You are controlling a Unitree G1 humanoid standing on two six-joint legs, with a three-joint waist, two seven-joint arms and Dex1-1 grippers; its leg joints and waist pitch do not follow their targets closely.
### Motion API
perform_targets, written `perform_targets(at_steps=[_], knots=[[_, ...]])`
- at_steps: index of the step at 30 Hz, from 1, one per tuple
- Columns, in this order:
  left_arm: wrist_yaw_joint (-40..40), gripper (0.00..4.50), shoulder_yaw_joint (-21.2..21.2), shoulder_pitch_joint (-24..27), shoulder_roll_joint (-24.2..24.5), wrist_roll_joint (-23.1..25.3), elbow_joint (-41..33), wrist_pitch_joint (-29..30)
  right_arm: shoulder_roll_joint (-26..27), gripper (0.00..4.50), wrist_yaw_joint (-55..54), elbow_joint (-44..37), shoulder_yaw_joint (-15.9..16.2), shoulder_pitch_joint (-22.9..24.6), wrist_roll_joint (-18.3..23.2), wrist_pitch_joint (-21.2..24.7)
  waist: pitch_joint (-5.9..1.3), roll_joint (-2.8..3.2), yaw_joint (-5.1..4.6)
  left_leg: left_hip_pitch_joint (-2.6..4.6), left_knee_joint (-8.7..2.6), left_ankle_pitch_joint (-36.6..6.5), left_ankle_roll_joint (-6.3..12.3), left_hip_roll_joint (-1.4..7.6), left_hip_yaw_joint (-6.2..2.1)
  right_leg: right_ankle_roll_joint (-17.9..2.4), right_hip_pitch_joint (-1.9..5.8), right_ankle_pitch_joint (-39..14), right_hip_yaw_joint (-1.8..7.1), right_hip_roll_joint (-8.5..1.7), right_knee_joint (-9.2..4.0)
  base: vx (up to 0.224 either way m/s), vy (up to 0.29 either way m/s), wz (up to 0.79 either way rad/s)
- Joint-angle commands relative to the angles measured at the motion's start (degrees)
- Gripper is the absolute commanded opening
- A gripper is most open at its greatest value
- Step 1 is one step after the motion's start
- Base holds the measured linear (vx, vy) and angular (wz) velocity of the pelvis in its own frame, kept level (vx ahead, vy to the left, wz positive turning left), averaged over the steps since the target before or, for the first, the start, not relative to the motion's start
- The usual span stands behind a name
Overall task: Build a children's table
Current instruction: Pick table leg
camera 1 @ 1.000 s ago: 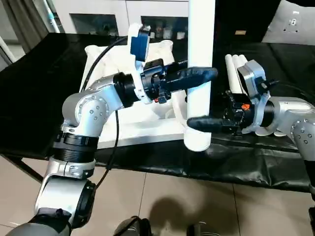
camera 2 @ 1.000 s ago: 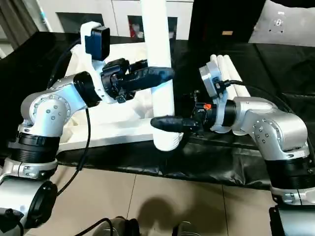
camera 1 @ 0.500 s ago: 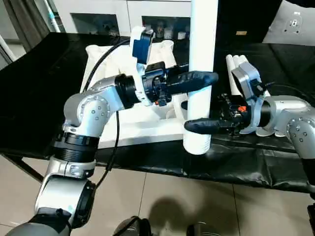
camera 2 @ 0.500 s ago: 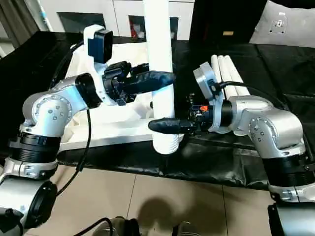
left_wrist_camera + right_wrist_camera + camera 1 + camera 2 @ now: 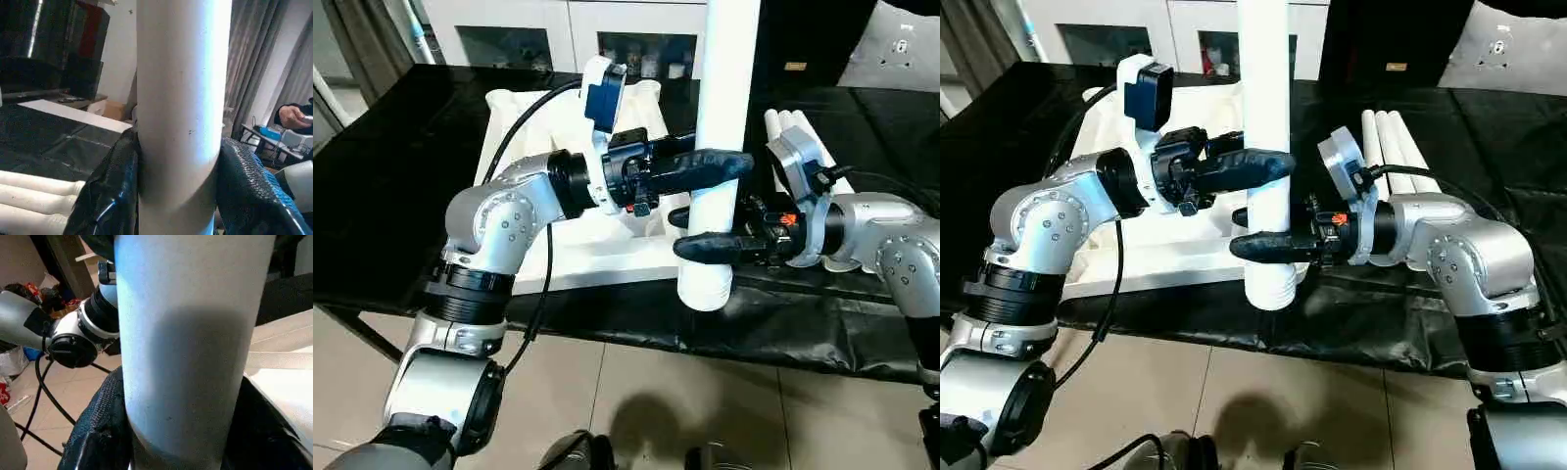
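A long white table leg (image 5: 726, 88) stands upright over the front edge of the worktable, its ribbed lower end (image 5: 705, 286) hanging free. My left gripper (image 5: 722, 163) is shut on the leg partway up, one finger (image 5: 110, 191) on each side. My right gripper (image 5: 697, 233) grips the same leg lower down, its fingers (image 5: 100, 431) pressed against both sides. The white tabletop (image 5: 607, 257) lies upside down on the worktable behind the leg. Three more white legs (image 5: 1389, 137) lie side by side to the right.
The black-covered worktable (image 5: 391, 196) ends in a front edge just below the leg, with tiled floor (image 5: 636, 392) beneath. Cabinets stand behind. A white bag (image 5: 901, 44) sits at the far right. A person's hand (image 5: 292, 116) shows in the distance.
My right gripper's fingers have drawn in from wide open onto the lower part of the leg. The left gripper has kept its hold, and the leg has leaned slightly.
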Motion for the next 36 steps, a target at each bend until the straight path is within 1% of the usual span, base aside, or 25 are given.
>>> perform_targets(at_steps=[1, 6, 7, 10, 11, 12, 13, 14, 15, 16, 17, 20, 22, 24, 25, 26, 27, 28, 30, 31, 32, 33, 36], knots=[[-0.47, 1.87, -0.84, -1.50, 0.04, 0.68, -0.58, -0.62, -0.18, 1.92, 0.46, -0.34, 0.93, 0.29, -0.31, 0.20, -5.56, -1.53, 0.11, 2.74, -4.62, -9.74, 3.49, 7.03, -3.45, -14.60, 2.24, -11.97, 2.68, -5.49, -3.76, 0.000, 0.000, 0.00], [-0.66, 1.87, -1.04, -1.63, 0.16, 1.34, -0.52, -0.87, -0.18, 1.90, 0.53, -0.62, 1.06, 0.71, -0.57, 0.22, -5.54, -1.56, 0.35, 2.74, -4.54, -9.73, 3.37, 6.99, -3.42, -14.49, 2.25, -12.22, 2.71, -5.57, -3.84, 0.000, 0.000, 0.00], [-1.03, 1.87, -1.44, -1.57, 0.50, 1.93, -0.58, -1.26, -0.02, 1.90, 0.27, -0.81, 1.12, 0.90, -1.08, -0.26, -5.51, -1.45, 0.41, 2.76, -4.55, -9.78, 3.32, 7.00, -3.44, -14.47, 2.23, -12.32, 2.72, -5.58, -3.83, 0.000, 0.000, 0.00], [-1.29, 1.87, -1.74, -1.53, 0.66, 2.37, -0.59, -1.61, 0.07, 1.90, -0.18, -0.83, 1.30, 0.99, -1.66, -0.41, -5.52, -1.52, 0.44, 2.80, -4.63, -10.00, 3.18, 7.07, -3.46, -14.22, 2.17, -12.59, 2.70, -5.52, -3.84, 0.000, 0.000, 0.00], [-1.35, 1.87, -1.84, -1.57, 0.73, 2.54, -0.58, -1.76, -0.06, 2.46, -0.03, -0.82, 1.37, 0.97, -1.23, 0.52, -5.57, -1.54, 0.48, 2.77, -4.61, -9.75, 3.18, 7.04, -3.43, -14.31, 2.22, -12.14, 2.71, -5.55, -3.77, 0.000, 0.000, 0.00], [-1.37, 1.87, -1.85, -1.60, 0.74, 2.63, -0.56, -1.84, -0.08, 2.46, 0.01, -0.76, 1.31, 0.93, -0.69, 1.57, -5.59, -1.53, 0.47, 2.71, -4.60, -9.39, 3.39, 7.01, -3.46, -14.46, 2.28, -11.66, 2.68, -5.54, -3.72, 0.000, 0.000, 0.00], [-1.40, 1.87, -1.87, -1.61, 0.75, 2.73, -0.56, -1.91, -0.07, 2.60, -0.01, -0.71, 1.20, 0.91, -0.29, 2.27, -5.58, -1.53, 0.50, 2.72, -4.57, -9.20, 3.61, 7.00, -3.45, -14.55, 2.27, -11.52, 2.68, -5.52, -3.74, 0.000, 0.000, 0.00], [-1.49, 1.87, -1.94, -1.61, 0.81, 2.90, -0.58, -2.01, -0.02, 2.60, -0.07, -0.68, 1.12, 0.94, -0.20, 2.43, -5.55, -1.55, 0.53, 2.69, -4.58, -9.34, 3.68, 7.00, -3.43, -14.51, 2.26, -11.76, 2.70, -5.54, -3.81, 0.000, 0.000, 0.00], [-1.62, 1.87, -2.04, -1.56, 0.88, 3.04, -0.65, -2.08, 0.04, 2.78, -0.33, -0.66, 1.09, 0.99, -0.54, 2.05, -5.58, -1.54, 0.58, 2.69, -4.55, -9.48, 3.52, 7.03, -3.45, -14.43, 2.27, -12.06, 2.69, -5.63, -3.80, 0.000, 0.000, 0.00], [-1.86, 1.87, -2.13, -1.51, 0.90, 3.35, -0.68, -2.16, 0.07, 2.78, -0.64, -0.53, 1.14, 1.05, -1.17, 1.48, -5.55, -1.60, 0.51, 2.66, -4.58, -9.50, 3.35, 7.02, -3.45, -14.38, 2.28, -12.13, 2.70, -5.60, -3.78, 0.000, 0.000, 0.00], [-1.92, 1.87, -2.15, -1.51, 0.88, 3.42, -0.66, -2.17, 0.05, 2.90, -0.65, -0.48, 1.15, 1.06, -1.27, 1.42, -5.54, -1.56, 0.52, 2.73, -4.58, -9.65, 3.24, 7.04, -3.45, -14.32, 2.22, -12.31, 2.72, -5.61, -3.84, 0.000, 0.000, 0.00], [-2.04, 1.87, -2.18, -1.50, 0.87, 3.60, -0.63, -2.27, 0.08, 2.90, -0.41, -0.60, 1.13, 1.10, -1.32, 1.34, -5.55, -1.55, 0.53, 2.74, -4.59, -9.88, 2.97, 7.05, -3.45, -14.27, 2.24, -12.45, 2.71, -5.61, -3.82, 0.000, 0.000, 0.00], [-2.17, 1.87, -2.28, -1.49, 0.89, 3.67, -0.61, -2.39, 0.22, 2.90, -0.21, -0.71, 0.91, 1.06, -1.22, 1.51, -5.59, -1.39, 0.51, 2.82, -4.64, -9.94, 2.91, 7.08, -3.49, -14.36, 2.20, -11.97, 2.65, -5.53, -3.72, 0.000, 0.000, 0.00], [-2.18, 1.87, -2.39, -1.50, 0.89, 3.72, -0.52, -2.52, 0.22, 2.90, -0.04, -0.74, 0.90, 1.04, -1.31, 1.62, -5.58, -1.50, 0.49, 2.77, -4.63, -9.96, 2.97, 7.05, -3.44, -14.47, 2.25, -11.69, 2.69, -5.59, -3.72, 0.000, 0.000, 0.00], [-2.19, 1.87, -2.41, -1.51, 0.91, 3.72, -0.49, -2.57, 0.12, 2.65, 0.05, -0.77, 1.02, 1.07, -1.45, 1.50, -5.60, -1.50, 0.52, 2.79, -4.60, -9.85, 3.01, 7.03, -3.42, -14.51, 2.25, -11.58, 2.69, -5.61, -3.74, 0.000, 0.000, 0.00], [-2.20, 1.87, -2.41, -1.52, 0.92, 3.72, -0.47, -2.63, -0.02, 2.65, 0.11, -0.81, 1.20, 1.11, -1.60, 1.36, -5.57, -1.52, 0.52, 2.71, -4.59, -9.74, 3.11, 7.03, -3.42, -14.57, 2.27, -11.52, 2.70, -5.63, -3.73, 0.000, 0.000, 0.00], [-2.23, 1.87, -2.42, -1.53, 0.93, 3.73, -0.45, -2.64, 0.01, 2.55, 0.07, -0.76, 1.20, 1.08, -1.61, 1.37, -5.55, -1.66, 0.49, 2.74, -4.59, -9.67, 3.19, 7.02, -3.38, -14.56, 2.23, -11.57, 2.71, -5.60, -3.76, 0.000, 0.000, 0.00], [-2.31, 1.87, -2.41, -1.54, 0.92, 3.77, -0.42, -2.64, 0.07, 2.42, -0.02, -0.67, 1.15, 1.05, -1.57, 1.41, -5.56, -1.55, 0.55, 2.75, -4.56, -9.70, 3.13, 7.03, -3.41, -14.55, 2.24, -11.92, 2.68, -5.64, -3.74, 0.000, 0.000, 0.00], [-2.41, 1.87, -2.40, -1.56, 0.90, 3.83, -0.39, -2.63, 0.20, 2.17, -0.13, -0.55, 1.05, 1.04, -1.51, 1.46, -5.56, -1.54, 0.54, 2.77, -4.55, -9.79, 3.06, 7.04, -3.42, -14.48, 2.22, -12.13, 2.68, -5.62, -3.73, 0.000, 0.000, 0.00], [-2.55, 1.87, -2.35, -1.54, 0.92, 3.93, -0.38, -2.58, 0.33, 2.17, -0.17, -0.48, 1.04, 1.02, -1.57, 1.47, -5.55, -1.41, 0.53, 2.76, -4.57, -9.86, 3.02, 7.04, -3.45, -14.47, 2.20, -12.13, 2.68, -5.58, -3.72, 0.000, 0.000, 0.00], [-2.56, 1.87, -2.35, -1.54, 0.92, 3.93, -0.38, -2.58, 0.33, 2.17, -0.17, -0.48, 1.04, 1.02, -1.57, 1.47, -5.56, -1.49, 0.51, 2.76, -4.58, -9.98, 3.01, 7.04, -3.44, -14.44, 2.22, -12.09, 2.68, -5.59, -3.75, 0.000, 0.000, 0.00], [-2.60, 1.87, -2.38, -1.53, 0.92, 4.00, -0.35, -2.60, 0.41, 2.02, -0.20, -0.45, 0.99, 0.99, -1.52, 1.53, -5.58, -1.49, 0.51, 2.77, -4.57, -9.88, 3.04, 7.02, -3.40, -14.49, 2.23, -11.84, 2.68, -5.58, -3.75, 0.000, 0.000, 0.00], [-2.63, 1.87, -2.38, -1.62, 0.91, 4.14, -0.09, -2.73, 0.48, 1.98, -0.19, -0.46, 1.18, 0.95, -1.70, 1.54, -5.57, -1.42, 0.51, 2.78, -4.60, -9.95, 3.01, 7.04, -3.44, -14.57, 2.21, -11.69, 2.64, -5.55, -3.69, 0.000, 0.000, 0.00]])
